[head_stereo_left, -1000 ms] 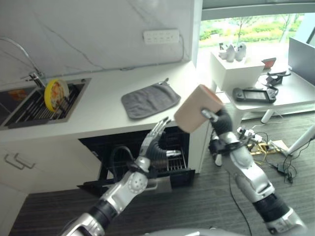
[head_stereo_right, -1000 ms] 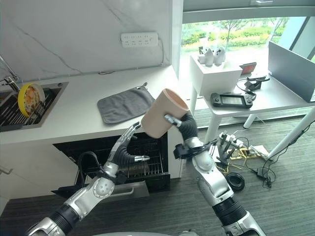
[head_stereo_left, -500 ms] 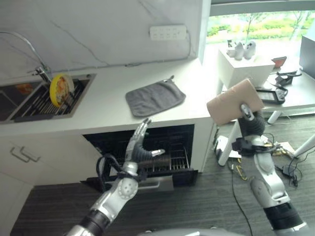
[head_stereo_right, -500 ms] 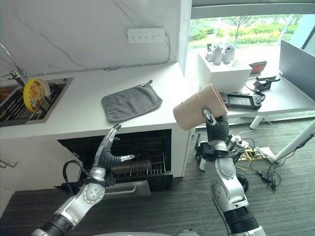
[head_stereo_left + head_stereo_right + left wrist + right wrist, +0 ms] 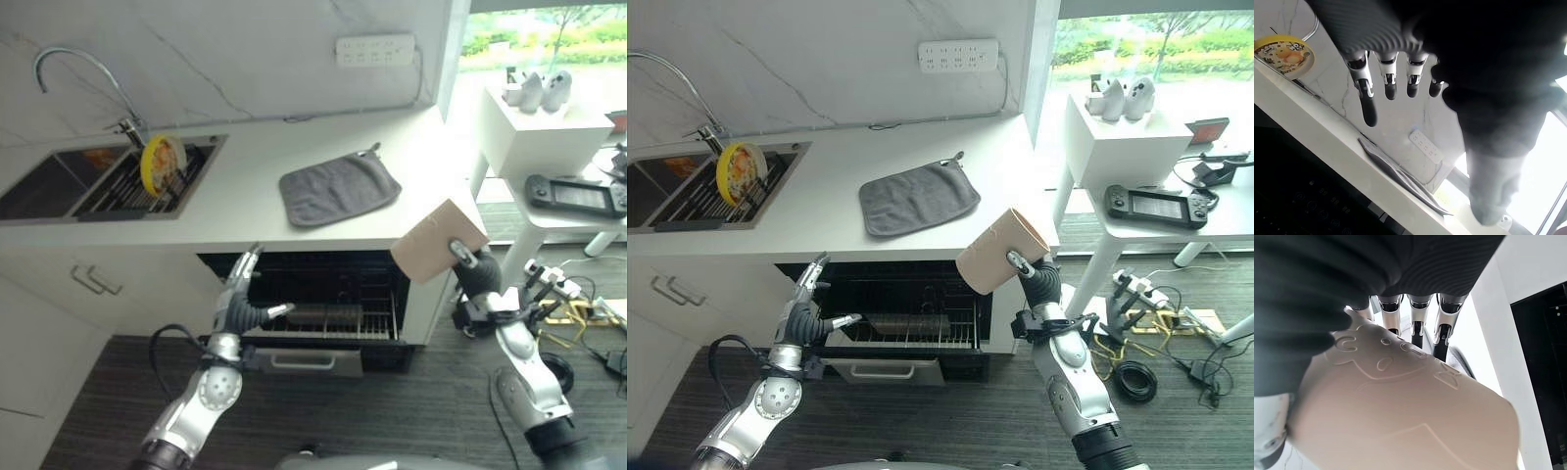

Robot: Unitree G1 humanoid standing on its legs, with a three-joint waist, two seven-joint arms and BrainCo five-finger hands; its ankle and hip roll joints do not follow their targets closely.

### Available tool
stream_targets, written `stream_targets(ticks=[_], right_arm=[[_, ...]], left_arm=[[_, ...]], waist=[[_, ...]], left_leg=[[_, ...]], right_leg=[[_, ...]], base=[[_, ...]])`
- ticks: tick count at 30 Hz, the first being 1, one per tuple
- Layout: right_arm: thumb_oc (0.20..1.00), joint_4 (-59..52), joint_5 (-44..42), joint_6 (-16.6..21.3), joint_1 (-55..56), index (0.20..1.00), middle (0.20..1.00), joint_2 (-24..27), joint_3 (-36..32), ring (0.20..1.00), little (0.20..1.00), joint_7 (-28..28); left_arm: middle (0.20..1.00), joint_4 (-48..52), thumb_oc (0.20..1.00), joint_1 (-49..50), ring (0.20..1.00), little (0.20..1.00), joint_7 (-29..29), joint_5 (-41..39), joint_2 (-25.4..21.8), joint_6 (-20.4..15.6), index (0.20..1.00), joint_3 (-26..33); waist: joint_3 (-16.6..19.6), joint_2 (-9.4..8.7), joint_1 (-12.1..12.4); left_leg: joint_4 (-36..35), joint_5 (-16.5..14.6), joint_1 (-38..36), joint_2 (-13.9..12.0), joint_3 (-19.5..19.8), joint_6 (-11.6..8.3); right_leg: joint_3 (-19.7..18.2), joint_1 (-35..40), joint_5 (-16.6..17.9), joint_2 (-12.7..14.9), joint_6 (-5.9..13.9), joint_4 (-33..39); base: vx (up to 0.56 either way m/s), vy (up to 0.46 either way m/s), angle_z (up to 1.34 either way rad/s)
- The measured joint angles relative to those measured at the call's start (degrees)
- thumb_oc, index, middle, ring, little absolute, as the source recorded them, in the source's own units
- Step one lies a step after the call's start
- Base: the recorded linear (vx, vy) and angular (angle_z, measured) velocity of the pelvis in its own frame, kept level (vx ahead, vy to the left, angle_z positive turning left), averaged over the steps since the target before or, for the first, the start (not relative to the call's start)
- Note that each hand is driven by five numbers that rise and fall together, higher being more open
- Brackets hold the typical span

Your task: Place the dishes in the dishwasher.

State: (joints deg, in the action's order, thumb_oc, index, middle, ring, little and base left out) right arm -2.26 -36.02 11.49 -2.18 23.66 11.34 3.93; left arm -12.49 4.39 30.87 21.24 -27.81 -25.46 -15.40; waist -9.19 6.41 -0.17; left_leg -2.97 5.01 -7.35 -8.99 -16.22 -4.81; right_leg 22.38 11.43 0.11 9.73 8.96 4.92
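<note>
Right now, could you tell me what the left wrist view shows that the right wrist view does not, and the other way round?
The left wrist view alone shows the left hand with fingers straight and holding nothing, the yellow plate, the grey cloth on the counter, and the socket strip on the wall. The right wrist view alone shows the right hand curled round the beige cup, seen from very close. Both take in the white counter and the dark dishwasher opening beneath it.
</note>
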Motion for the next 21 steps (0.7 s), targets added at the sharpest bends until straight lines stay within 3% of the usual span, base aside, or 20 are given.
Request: stream_targets(ticks=[1,2,3,5,6,7,8,9,11,12,13,14,15,17,21], right_arm=[[0.2,0.02,0.19,-0.04,-0.03,0.2,0.2,0.1,0.02,0.2,0.2,-0.08],[0.2,1.31,1.32,-0.35,-1.9,0.2,0.2,1.08,0.37,0.2,0.2,-0.77],[0.2,2.84,1.78,-1.09,-4.03,0.2,0.2,2.16,0.72,0.2,0.2,-0.83],[0.2,4.33,2.9,-2.37,-4.86,0.2,0.2,3.18,-1.57,0.2,0.2,-1.57],[0.2,4.39,2.97,-3.44,-4.97,0.2,0.2,4.29,-1.67,0.2,0.2,-1.53],[0.2,4.05,3.47,-4.9,-4.87,0.2,0.2,6.8,-1.67,0.2,0.2,-2.42],[0.2,3.88,3.45,-5.29,-4.52,0.2,0.2,5.84,-1.24,0.2,0.2,-2.74],[0.2,3.82,3.49,-5.48,-4.49,0.2,0.2,5.71,-0.5,0.2,0.2,-3.97],[0.2,3.83,3.48,-6.22,-5.79,0.2,0.2,6.07,-0.63,0.2,0.2,-5.85],[0.2,3.93,3.49,-6.36,-7.4,0.2,0.2,6.29,-0.69,0.2,0.2,-6.27],[0.2,3.95,3.5,-6.32,-10.61,0.2,0.2,6.91,-0.72,0.2,0.2,-6.84],[0.2,4.02,3.5,-6.31,-13.45,0.2,0.2,7.73,-0.71,0.2,0.2,-7.02],[0.2,4.21,3.5,-6.29,-16.96,0.2,0.2,8.64,-0.73,0.2,0.2,-7.04],[0.2,4.18,3.64,-6.02,-20.2,0.2,0.2,9.0,-0.49,0.2,0.2,-7.48],[0.2,4.21,4.03,-6.15,-19.13,0.2,0.2,9.16,-0.61,0.2,0.2,-7.13]], left_arm=[[1.0,-0.05,1.0,-0.14,1.0,1.0,-0.28,0.02,-0.03,-0.26,1.0,0.0],[1.0,-0.74,1.0,-1.12,1.0,1.0,-0.87,0.0,-0.45,-1.48,1.0,-0.52],[1.0,-1.81,1.0,-2.49,1.0,1.0,-1.83,0.13,-1.53,-1.93,1.0,-2.01],[1.0,-2.5,1.0,-6.56,1.0,1.0,-5.64,-0.13,-1.95,-2.31,1.0,-5.33],[1.0,-3.39,1.0,-8.77,1.0,1.0,-7.45,-0.09,-2.63,-2.64,1.0,-7.7],[1.0,-3.67,1.0,-11.24,1.0,1.0,-12.84,-0.11,-3.63,-2.17,1.0,-9.96],[1.0,-3.82,1.0,-12.17,1.0,1.0,-14.8,-0.14,-5.09,-1.68,1.0,-9.87],[1.0,-3.66,1.0,-12.48,1.0,1.0,-15.86,-0.14,-6.64,-1.63,1.0,-9.65],[1.0,-2.83,1.0,-14.77,1.0,1.0,-18.74,-0.14,-11.05,-1.13,1.0,-10.03],[1.0,-2.69,1.0,-16.07,1.0,1.0,-19.62,-0.42,-12.98,-0.87,1.0,-10.08],[1.0,-1.85,1.0,-17.97,1.0,1.0,-20.08,-1.55,-15.37,-0.8,1.0,-10.08],[1.0,-1.72,1.0,-20.47,1.0,1.0,-20.38,-2.66,-16.8,-0.61,1.0,-10.53],[1.0,-1.43,1.0,-22.59,1.0,1.0,-20.63,-3.3,-17.02,-0.39,1.0,-10.54],[1.0,1.48,1.0,-24.86,1.0,1.0,-22.53,-4.82,-17.35,0.7,1.0,-10.66],[1.0,4.22,1.0,-23.4,1.0,1.0,-28.09,-4.87,-16.68,2.98,1.0,-11.08]], waist=[[-0.16,-0.01,0.0],[-1.41,-1.18,-0.03],[-1.97,-1.28,-0.4],[-3.81,-0.12,-2.98],[-4.44,0.0,-3.98],[-4.87,1.04,-6.62],[-6.01,-1.07,-6.57],[-6.58,-2.23,-6.23],[-9.19,-3.7,-4.99],[-11.08,-3.64,-4.81],[-13.88,-2.96,-4.23],[-15.9,-2.68,-3.61],[-17.7,-2.04,-2.63],[-21.3,-1.43,-2.27],[-21.68,-1.63,-2.19]], left_leg=[[1.54,-0.08,1.07,0.03,-0.03,0.12],[7.41,-1.28,5.23,-0.44,0.09,0.99],[12.11,-3.32,7.77,-1.65,-0.25,1.98],[15.32,-5.04,9.22,-6.57,-0.86,-0.84],[14.55,-5.33,8.19,-7.89,-5.01,-0.41],[12.11,-5.38,6.14,-5.36,-7.64,-0.52],[11.82,-5.67,5.39,-2.37,-8.0,-1.14],[12.02,-5.97,6.42,-1.1,-8.68,-0.55],[12.59,-4.8,10.4,0.66,-8.6,1.77],[12.56,-4.23,11.59,0.94,-8.25,2.69],[12.02,-3.59,12.76,0.3,-7.85,3.56],[11.63,-2.89,14.04,0.31,-7.69,3.59],[11.86,-2.44,15.81,0.28,-7.26,3.43],[11.84,-1.35,17.74,-0.13,-5.47,3.3],[11.86,-1.06,18.31,-0.77,-4.64,2.87]], right_leg=[[-0.3,-0.34,-0.24,0.21,-0.18,-0.35],[-1.29,-3.29,-0.65,3.12,-1.94,-3.31],[-1.16,-4.45,-0.87,4.22,-1.85,-4.89],[-0.95,-6.82,-3.5,7.38,-0.26,-12.58],[-1.52,-7.99,-5.75,9.34,0.25,-16.08],[-2.14,-8.58,-6.75,12.22,3.39,-19.63],[-3.95,-9.77,-6.01,14.99,3.51,-20.53],[-4.9,-11.77,-5.68,15.54,3.95,-20.71],[-4.75,-15.36,-3.21,16.36,2.81,-20.78],[-4.94,-17.04,-1.47,16.57,2.68,-21.6],[-5.3,-20.3,-2.25,15.96,2.98,-24.12],[-5.69,-21.41,-3.69,13.95,2.91,-23.33],[-5.66,-22.13,-3.81,13.01,3.59,-22.15],[-4.78,-23.15,-4.04,12.22,3.05,-23.3],[-4.43,-23.54,-4.95,11.78,2.5,-24.49]], base=[[-0.05,0.343,0.02],[0.01,0.555,-0.08],[0.04,0.485,0.04],[0.21,0.561,0.21],[0.22,0.512,0.25],[0.1,0.406,0.08],[0.0,0.341,-0.02],[-0.04,0.233,-0.19],[-0.15,0.153,0.02],[-0.23,0.057,0.13],[-0.21,-0.021,0.2],[-0.21,-0.035,0.15],[-0.18,-0.074,0.2],[-0.12,-0.068,0.27],[-0.03,-0.023,0.11]])
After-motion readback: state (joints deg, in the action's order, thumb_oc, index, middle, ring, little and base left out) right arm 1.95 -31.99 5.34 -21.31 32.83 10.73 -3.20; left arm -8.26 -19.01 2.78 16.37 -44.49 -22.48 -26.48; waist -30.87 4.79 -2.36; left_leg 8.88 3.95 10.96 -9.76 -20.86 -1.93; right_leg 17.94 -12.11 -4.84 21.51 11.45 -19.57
